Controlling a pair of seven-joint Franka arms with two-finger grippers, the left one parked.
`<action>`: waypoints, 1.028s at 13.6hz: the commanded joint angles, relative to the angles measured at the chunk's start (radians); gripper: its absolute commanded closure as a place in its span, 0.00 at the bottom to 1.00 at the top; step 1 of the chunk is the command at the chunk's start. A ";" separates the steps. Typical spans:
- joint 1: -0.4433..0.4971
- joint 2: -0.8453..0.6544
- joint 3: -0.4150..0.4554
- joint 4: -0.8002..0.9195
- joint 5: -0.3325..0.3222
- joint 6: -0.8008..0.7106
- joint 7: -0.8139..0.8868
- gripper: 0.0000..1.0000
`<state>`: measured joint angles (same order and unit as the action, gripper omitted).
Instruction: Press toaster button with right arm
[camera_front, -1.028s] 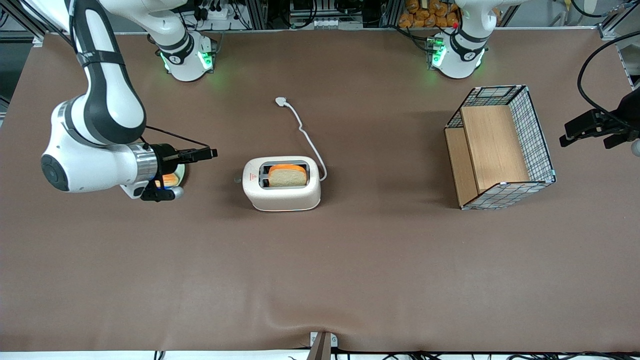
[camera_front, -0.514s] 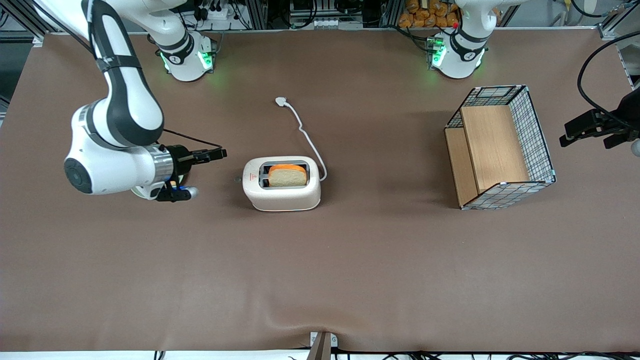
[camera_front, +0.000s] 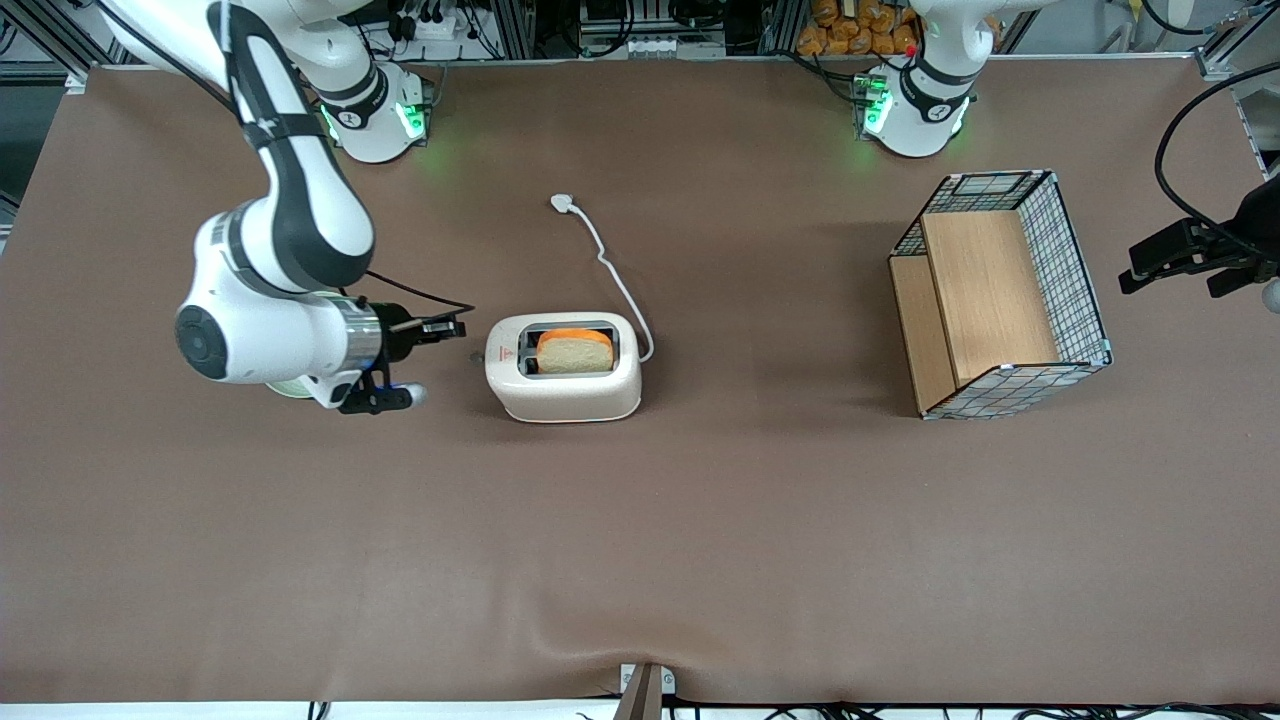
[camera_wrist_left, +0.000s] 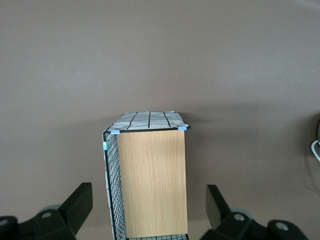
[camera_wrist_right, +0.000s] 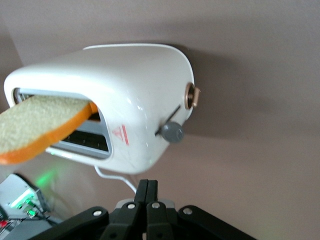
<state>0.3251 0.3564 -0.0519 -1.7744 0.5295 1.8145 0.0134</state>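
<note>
1. Brown cloth covers the table (camera_front: 700, 520), with the cream toaster (camera_front: 563, 368) near its middle, a bread slice (camera_front: 574, 352) in one slot.
2. Since a second ago, the right arm (camera_front: 290, 240) has swung closer to the toaster; the plate it partly hid then is now almost fully covered.
3. Its wrist tilts steeply down, and the gripper (camera_front: 452, 328), fingers (camera_wrist_right: 151, 196) pressed together, points at the grey button (camera_wrist_right: 173, 132), just short of it.
4. A wire basket (camera_front: 1000, 295) stands toward the parked arm's end.

A robotics lab: aluminium framing (camera_front: 520, 25), cables, brown-covered table (camera_front: 640, 550).
</note>
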 joint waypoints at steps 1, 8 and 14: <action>0.026 0.029 -0.008 0.000 0.001 0.049 -0.030 1.00; 0.015 0.055 -0.006 -0.065 0.004 0.161 -0.118 1.00; -0.001 0.096 -0.006 -0.068 0.024 0.184 -0.124 1.00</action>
<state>0.3375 0.4321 -0.0631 -1.8295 0.5299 1.9723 -0.0835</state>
